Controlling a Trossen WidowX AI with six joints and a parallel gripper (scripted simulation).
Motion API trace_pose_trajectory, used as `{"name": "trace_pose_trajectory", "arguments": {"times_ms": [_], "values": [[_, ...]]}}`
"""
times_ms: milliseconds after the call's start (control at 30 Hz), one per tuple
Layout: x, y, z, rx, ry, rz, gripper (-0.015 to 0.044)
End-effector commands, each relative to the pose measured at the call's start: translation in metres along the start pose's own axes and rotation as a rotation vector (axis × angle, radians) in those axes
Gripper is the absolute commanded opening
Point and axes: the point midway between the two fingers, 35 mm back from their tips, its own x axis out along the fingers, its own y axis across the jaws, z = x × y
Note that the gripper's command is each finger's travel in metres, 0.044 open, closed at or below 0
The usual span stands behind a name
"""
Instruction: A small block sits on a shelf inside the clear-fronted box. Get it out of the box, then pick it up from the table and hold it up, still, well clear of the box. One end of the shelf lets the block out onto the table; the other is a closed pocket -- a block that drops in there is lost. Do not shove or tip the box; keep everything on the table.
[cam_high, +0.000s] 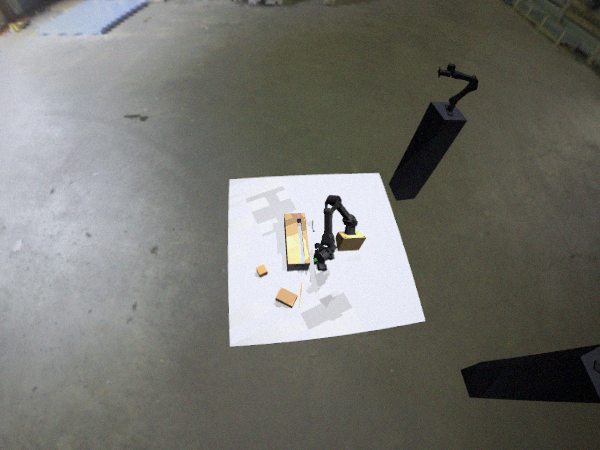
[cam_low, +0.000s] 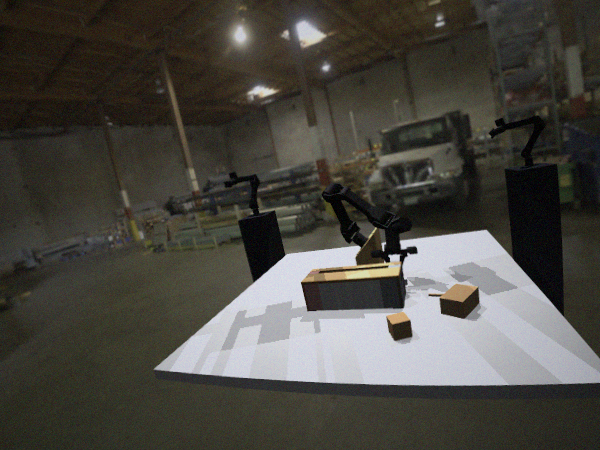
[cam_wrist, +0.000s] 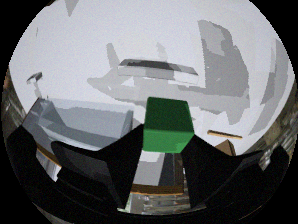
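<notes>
Green block (cam_wrist: 169, 124) between hand (cam_wrist: 160, 156) fingers

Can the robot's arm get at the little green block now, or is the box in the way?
Yes, it looks so. The green block is already out of the box, and the gripper seems shut on it beside the box's end, jaws either side. Nothing blocks it.

The block (cam_wrist: 168, 124) at centre frame is plain green; my fingers are black; the table (cam_high: 380, 280) is white with grey shadow patches; the box (cam_low: 352, 286) is tan-topped, dark-fronted.
</notes>
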Motion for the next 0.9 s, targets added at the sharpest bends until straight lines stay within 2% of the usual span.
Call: {"name": "trace_pose_trajectory", "arguments": {"times_ms": [0, 867], "values": [[-0.015, 0.001, -0.007, -0.044, 0.009, -0.032, 0.0000], [-0.107, 0.027, -0.010, -0.502, 0.085, -0.253, 0.0000]]}}
